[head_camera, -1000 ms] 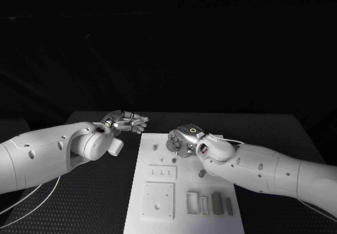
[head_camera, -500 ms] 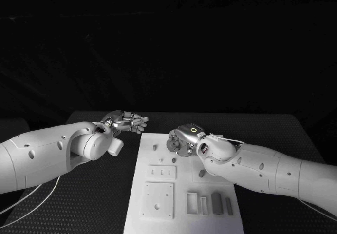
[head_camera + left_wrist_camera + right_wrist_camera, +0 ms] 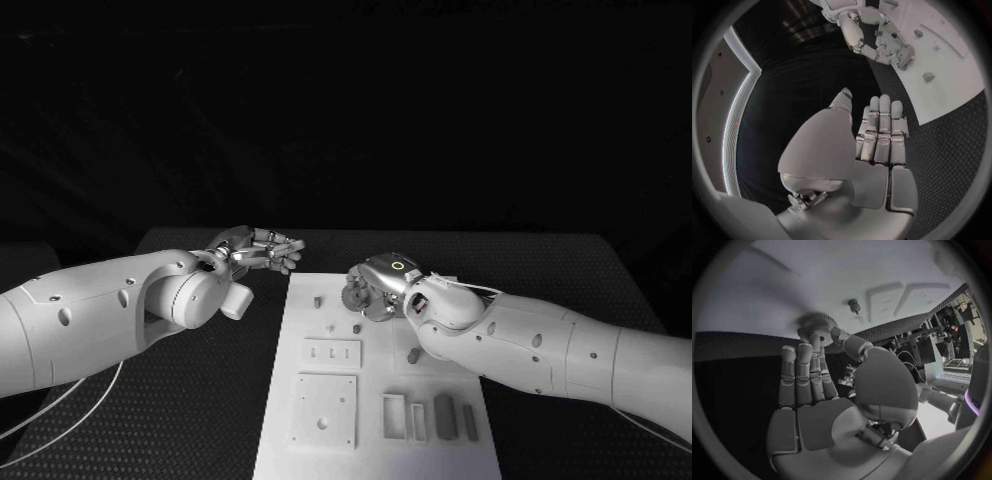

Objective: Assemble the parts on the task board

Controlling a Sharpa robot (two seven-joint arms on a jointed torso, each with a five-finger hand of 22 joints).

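The white task board (image 3: pixel 378 455) lies lengthwise in the middle of the table. Over its far end my right hand (image 3: pixel 369 291) pinches a grey toothed gear (image 3: pixel 816 329) between thumb and fingertips, with the gear right at the board's surface (image 3: pixel 767 285). In the head view the gear (image 3: pixel 353 298) peeks out under the fingers. My left hand (image 3: pixel 261 250) hovers over the black mat just off the board's far left corner, fingers slightly curled and close together, holding nothing. The left wrist view shows that hand (image 3: pixel 877 141) open, with the right hand (image 3: pixel 872 36) and gear (image 3: pixel 904 55) beyond it.
Two small pegs (image 3: pixel 330 327) (image 3: pixel 356 325) stand on the board near the gear, and a dark part (image 3: pixel 414 355) lies by my right forearm. Nearer me are a pale plate (image 3: pixel 333 353), a larger plate (image 3: pixel 325 408) and upright pieces (image 3: pixel 444 416).
My right hand has stayed in place with the gear. The left hand has stayed where it was.
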